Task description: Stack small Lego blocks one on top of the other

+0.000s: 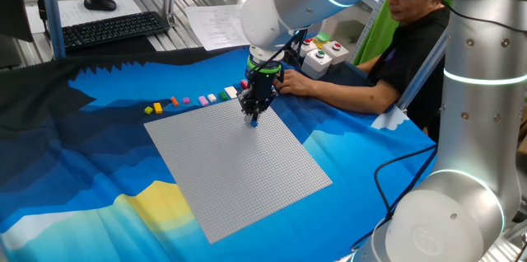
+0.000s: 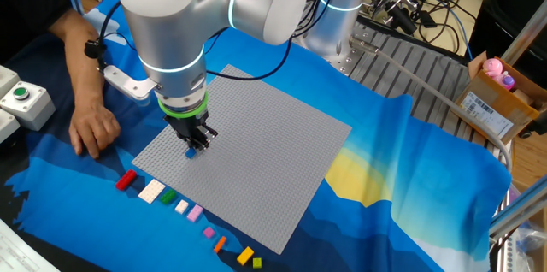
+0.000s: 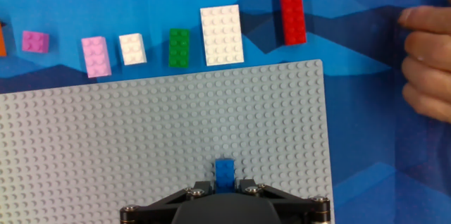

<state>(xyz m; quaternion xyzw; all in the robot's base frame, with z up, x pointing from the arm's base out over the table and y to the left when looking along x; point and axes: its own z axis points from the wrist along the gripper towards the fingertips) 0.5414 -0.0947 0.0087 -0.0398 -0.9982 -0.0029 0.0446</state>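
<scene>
My gripper is shut on a small blue Lego block and holds it down at the grey baseplate, near its edge that faces the row of loose blocks. It also shows in one fixed view and the other fixed view. Beyond the plate's edge lies a row of small blocks on the blue cloth: red, large white, green, small white, pink, magenta, and an orange one cut off at the left.
A person's hand rests on the cloth right of the plate, close to the red block. Yellow blocks end the row. Button boxes stand behind the plate. A keyboard sits at the back.
</scene>
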